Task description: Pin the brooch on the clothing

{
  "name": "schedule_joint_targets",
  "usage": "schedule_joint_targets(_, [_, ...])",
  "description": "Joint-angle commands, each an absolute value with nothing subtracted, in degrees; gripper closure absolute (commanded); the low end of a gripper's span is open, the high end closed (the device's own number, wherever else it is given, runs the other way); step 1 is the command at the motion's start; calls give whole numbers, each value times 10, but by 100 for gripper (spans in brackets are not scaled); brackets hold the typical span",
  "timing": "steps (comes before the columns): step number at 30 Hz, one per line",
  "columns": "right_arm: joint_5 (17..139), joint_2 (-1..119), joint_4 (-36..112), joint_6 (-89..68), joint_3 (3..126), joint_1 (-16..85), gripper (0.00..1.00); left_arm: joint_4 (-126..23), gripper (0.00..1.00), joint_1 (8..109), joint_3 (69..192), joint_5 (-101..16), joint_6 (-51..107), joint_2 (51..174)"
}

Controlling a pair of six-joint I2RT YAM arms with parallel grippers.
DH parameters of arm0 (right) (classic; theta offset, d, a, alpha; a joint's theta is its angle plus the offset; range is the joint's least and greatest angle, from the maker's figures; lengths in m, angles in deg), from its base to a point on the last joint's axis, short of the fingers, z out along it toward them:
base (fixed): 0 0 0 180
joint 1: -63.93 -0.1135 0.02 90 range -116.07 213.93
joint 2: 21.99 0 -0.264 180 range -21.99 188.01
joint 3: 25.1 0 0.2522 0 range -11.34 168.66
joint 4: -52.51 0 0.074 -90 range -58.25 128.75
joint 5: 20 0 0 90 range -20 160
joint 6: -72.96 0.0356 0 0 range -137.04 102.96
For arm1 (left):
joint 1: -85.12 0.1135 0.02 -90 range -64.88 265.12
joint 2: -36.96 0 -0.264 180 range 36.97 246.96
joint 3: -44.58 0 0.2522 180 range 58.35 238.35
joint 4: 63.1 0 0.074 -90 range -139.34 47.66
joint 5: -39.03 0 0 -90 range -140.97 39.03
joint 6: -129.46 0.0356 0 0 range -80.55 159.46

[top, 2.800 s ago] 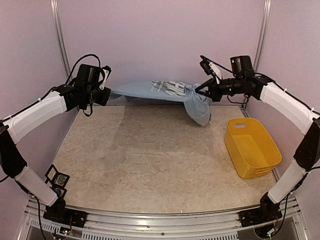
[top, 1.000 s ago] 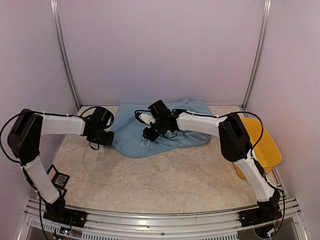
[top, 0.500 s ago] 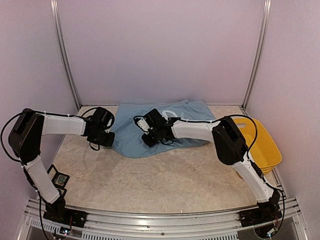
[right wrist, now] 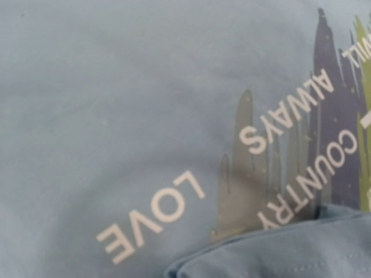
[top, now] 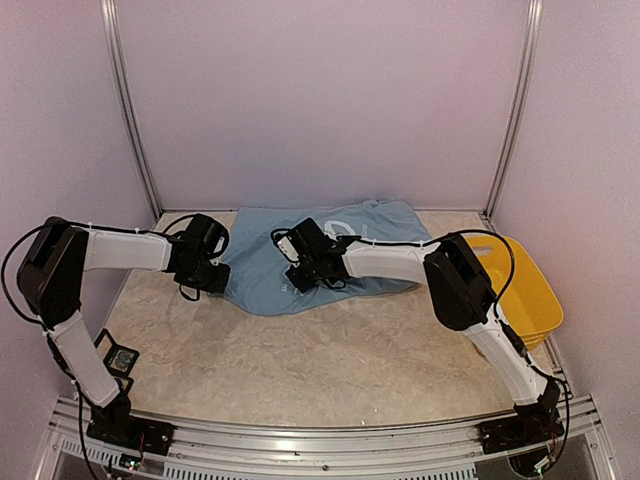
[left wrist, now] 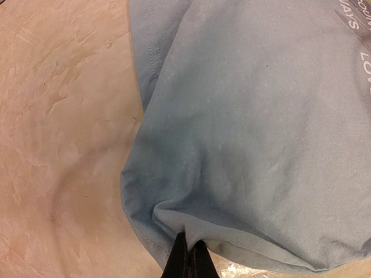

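The clothing point(top: 258, 282), a light blue T-shirt, lies crumpled on the table at the back centre. My left gripper point(top: 214, 281) is at its left edge. In the left wrist view the black fingertips point(left wrist: 189, 250) are shut on a pinched fold of the clothing's point(left wrist: 249, 127) hem. My right gripper point(top: 299, 283) is low over the shirt's middle. Its wrist view shows only the clothing point(right wrist: 116, 116) with white lettering and grey-green streaks, plus a fold at the bottom; its fingers do not show. The brooch is out of view.
A yellow bin point(top: 538, 300) stands at the right, partly behind my right arm. Small black framed cases point(top: 116, 358) lie at the near left by my left arm's base. Walls close in the table on three sides.
The shirt, held up between both grippers at the back earlier, now lies on the table. Over the last second my right gripper shifted slightly left over it; the left stayed clamped.
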State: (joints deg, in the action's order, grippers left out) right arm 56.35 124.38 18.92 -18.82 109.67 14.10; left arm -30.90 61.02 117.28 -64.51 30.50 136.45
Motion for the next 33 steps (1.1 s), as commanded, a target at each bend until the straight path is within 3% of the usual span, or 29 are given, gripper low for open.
schedule_joint_targets(1, [564, 1247, 183, -196, 1110, 136, 99, -320, 100, 612, 1171, -649, 307, 1367])
schedule_joint_targets(8, [680, 1175, 140, -207, 1108, 153, 100, -322, 100, 614, 1159, -667, 298, 1354])
schedule_joint_targets(12, [709, 1047, 93, -230, 1015, 154, 100, -351, 100, 612, 1138, -659, 276, 1336])
schedule_joint_targets(22, [795, 754, -77, -81, 644, 152, 100, -393, 100, 610, 1077, -689, 213, 1259])
schedule_joint_targets(27, [890, 684, -157, -34, 539, 152, 100, -380, 100, 603, 1053, -689, 193, 1244])
schedule_joint_targets(33, [919, 663, -241, 12, 498, 162, 100, -353, 100, 590, 1023, -709, 158, 1212])
